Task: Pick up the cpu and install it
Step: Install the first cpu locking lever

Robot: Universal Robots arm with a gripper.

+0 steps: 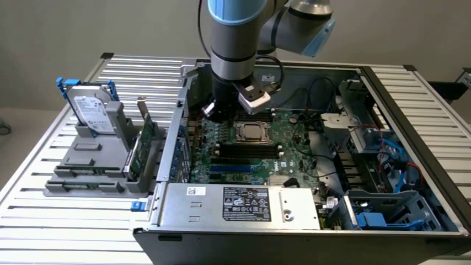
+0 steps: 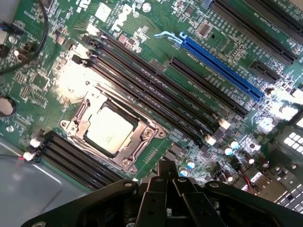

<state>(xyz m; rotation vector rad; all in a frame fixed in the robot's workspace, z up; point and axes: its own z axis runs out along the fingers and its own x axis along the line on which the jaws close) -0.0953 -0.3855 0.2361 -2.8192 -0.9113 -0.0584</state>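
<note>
Cpu (image 2: 110, 135) seated in mobo socket (image 2: 113, 137), hand (image 2: 165, 182) closed above

The cpu (image 1: 254, 132) sits in its socket on the motherboard (image 1: 294, 160) inside the case (image 1: 412, 182); hard drive (image 1: 92, 113) stands on the exterior view's left

Silver-grey cpu (image 2: 109, 130), green motherboard (image 2: 42, 85), blue slot (image 2: 222, 71), black memory slots (image 2: 156, 94), black gripper (image 2: 165, 177)
</note>
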